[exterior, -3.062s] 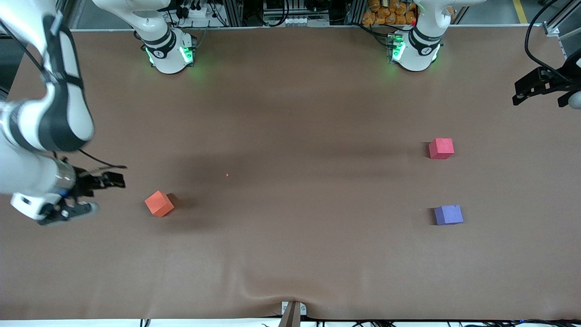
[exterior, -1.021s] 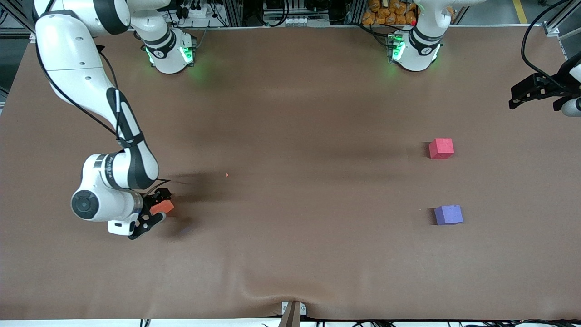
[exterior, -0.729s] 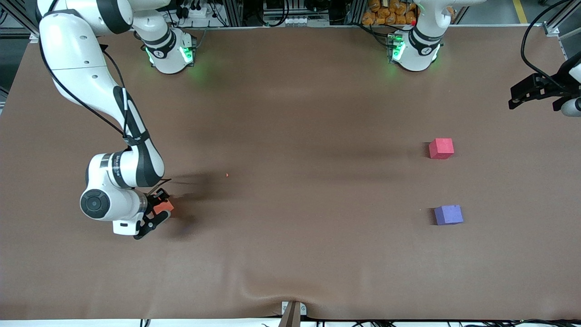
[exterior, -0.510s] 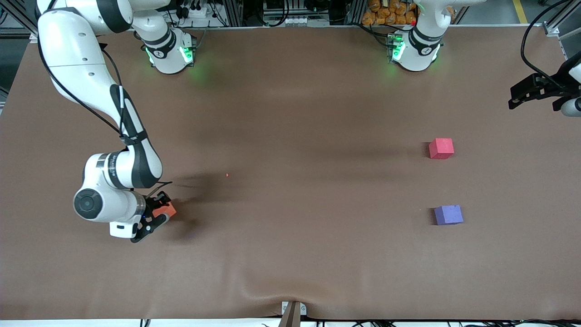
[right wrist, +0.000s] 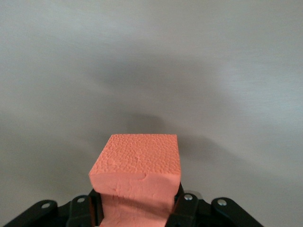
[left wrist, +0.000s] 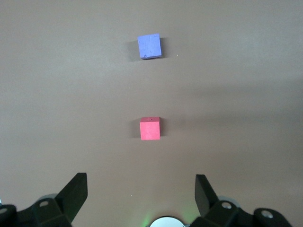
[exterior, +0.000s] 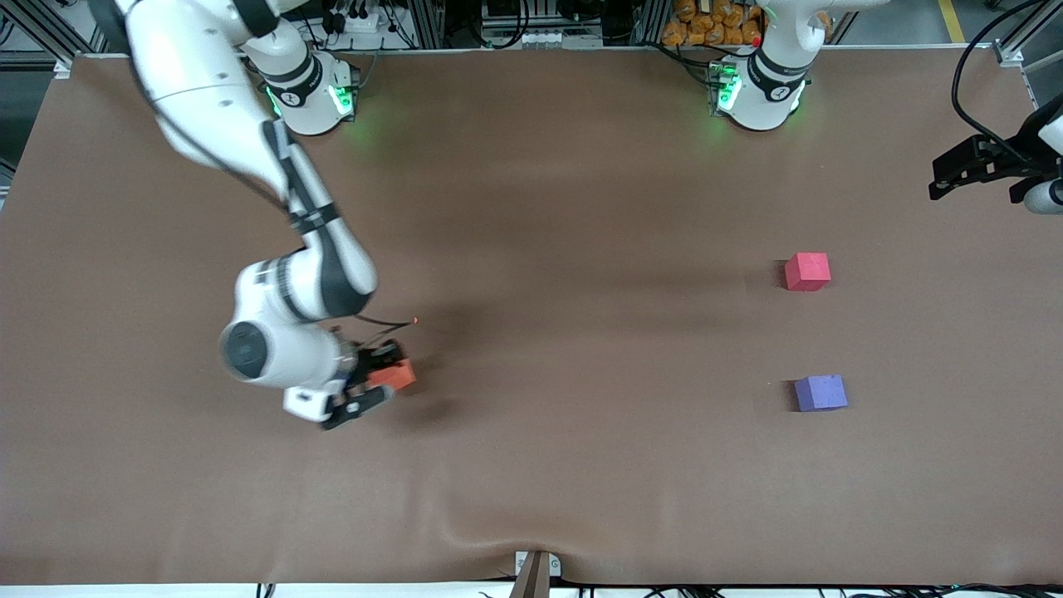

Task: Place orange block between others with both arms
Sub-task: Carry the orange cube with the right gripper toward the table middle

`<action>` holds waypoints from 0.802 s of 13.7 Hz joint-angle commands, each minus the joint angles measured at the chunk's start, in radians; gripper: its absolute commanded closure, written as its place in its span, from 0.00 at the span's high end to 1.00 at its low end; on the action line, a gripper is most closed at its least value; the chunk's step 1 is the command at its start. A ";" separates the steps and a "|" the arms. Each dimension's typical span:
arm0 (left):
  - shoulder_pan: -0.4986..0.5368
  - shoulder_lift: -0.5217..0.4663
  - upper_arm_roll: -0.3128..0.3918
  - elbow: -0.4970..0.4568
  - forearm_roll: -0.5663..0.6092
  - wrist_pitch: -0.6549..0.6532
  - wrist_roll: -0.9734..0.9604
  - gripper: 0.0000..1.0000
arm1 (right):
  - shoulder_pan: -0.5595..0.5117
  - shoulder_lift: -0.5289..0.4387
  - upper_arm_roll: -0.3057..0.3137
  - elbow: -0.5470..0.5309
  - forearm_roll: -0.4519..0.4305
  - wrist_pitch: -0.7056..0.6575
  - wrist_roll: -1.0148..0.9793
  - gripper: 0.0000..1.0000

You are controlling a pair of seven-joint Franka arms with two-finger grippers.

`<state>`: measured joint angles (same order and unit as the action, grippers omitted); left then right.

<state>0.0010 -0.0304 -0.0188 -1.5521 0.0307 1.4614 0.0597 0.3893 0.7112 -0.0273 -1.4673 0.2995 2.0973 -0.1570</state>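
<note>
Right gripper (exterior: 378, 384) shut tight on the orange block (exterior: 394, 375), up off the brown table (exterior: 531, 465), over a bare part toward the right arm's end. In the right wrist view, block (right wrist: 137, 182) pinched between two black fingers (right wrist: 182, 208), its sides squeezed in a little. Bumpy top face showing. Dark shadow on the table under it.

Left gripper (exterior: 972, 166) wide open, holding nothing. Waiting up in the air at the left arm's end of the table. In the left wrist view, two black fingers (left wrist: 75, 194) well apart, with the two other blocks showing on the table between them.

Red block (exterior: 807, 272) flat on the table, toward the left arm's end. Purple block (exterior: 820, 393) also flat on the table, nearer the front camera than the red one. Well apart from each other, with bare table between. Both sitting square, not tilted. Seen also from the left wrist: red (left wrist: 150, 128) and purple (left wrist: 149, 46) in a line.

Orange block well apart from the red and purple ones, not yet between them.

Right arm (exterior: 249, 133) bent down from its green-lit base (exterior: 311, 95). Left arm's base (exterior: 760, 91) also lit green.
</note>
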 commanded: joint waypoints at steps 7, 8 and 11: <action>0.007 0.001 -0.001 -0.016 -0.018 0.016 0.015 1.00 | 0.327 0.001 -0.017 0.033 0.122 0.015 0.556 0.22; 0.007 0.003 -0.001 -0.019 -0.018 0.020 0.015 1.00 | 0.353 0.002 -0.019 0.035 0.122 0.027 0.557 0.22; 0.001 0.027 0.000 -0.016 -0.018 0.030 0.006 1.00 | 0.410 0.037 -0.017 0.048 0.124 0.085 0.660 0.28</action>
<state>0.0007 -0.0146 -0.0189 -1.5677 0.0307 1.4744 0.0597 0.7661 0.7188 -0.0290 -1.4410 0.3953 2.1394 0.4365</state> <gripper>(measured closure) 0.000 0.467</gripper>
